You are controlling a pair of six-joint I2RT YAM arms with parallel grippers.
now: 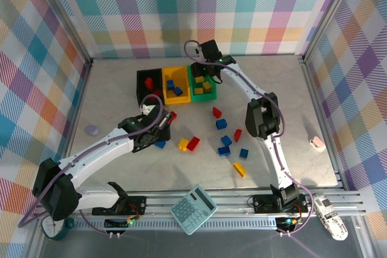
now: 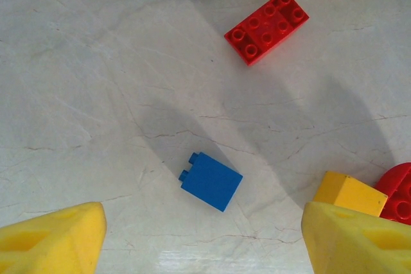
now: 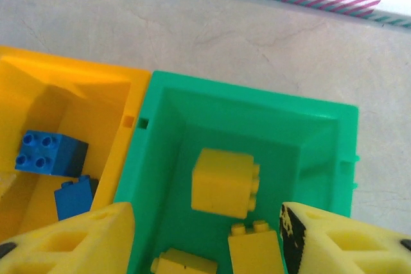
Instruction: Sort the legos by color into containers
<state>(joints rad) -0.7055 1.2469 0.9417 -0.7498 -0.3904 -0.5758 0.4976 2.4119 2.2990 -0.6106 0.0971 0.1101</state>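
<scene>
My right hand [image 3: 205, 222] hangs spread over the green bin [image 3: 321, 120], my left hand [image 2: 202, 222] spread with a blue lego [image 2: 210, 181] at twelve o'clock.

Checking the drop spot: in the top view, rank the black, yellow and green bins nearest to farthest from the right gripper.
1. green bin, directly under the right gripper.
2. yellow bin, middle of the row.
3. black bin, left end.

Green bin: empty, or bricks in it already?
Not empty. The green bin holds at least three yellow bricks, seen from the right wrist.
</scene>
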